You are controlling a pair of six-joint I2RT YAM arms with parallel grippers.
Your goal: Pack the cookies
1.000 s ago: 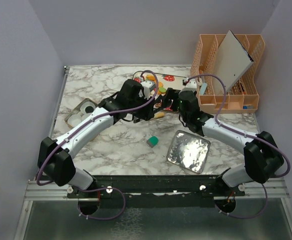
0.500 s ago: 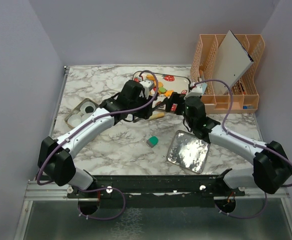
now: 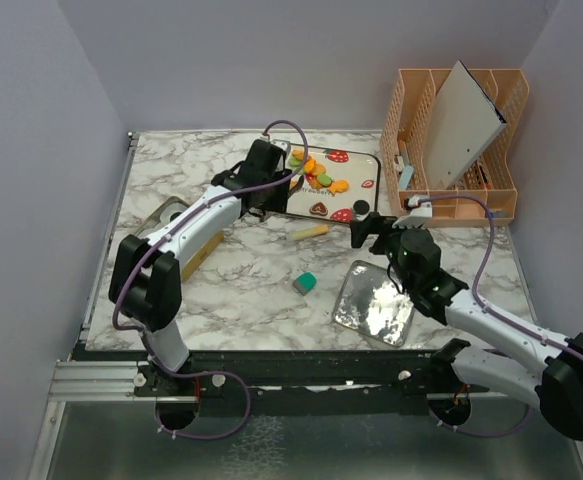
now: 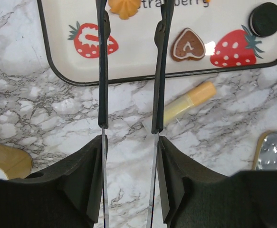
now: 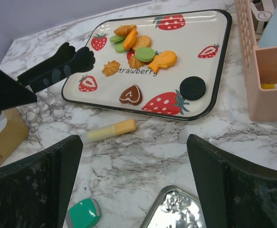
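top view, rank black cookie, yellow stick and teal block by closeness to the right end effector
1. black cookie, on the tray beyond the right end effector
2. yellow stick, on the table, left
3. teal block, left, toward the near edge

You can read one word: "strawberry", in dark lettering (image 5: 137,71) on the white tray (image 5: 186,38), just below the pile of biscuits in the right wrist view. The left wrist view shows the same lettering (image 4: 188,4) cut by the top edge, first letter hidden. The brown heart cookie (image 4: 188,45) carries a white mark, perhaps an "A"; you cannot be sure. Print on the tan box (image 5: 0,137) is too small to read.
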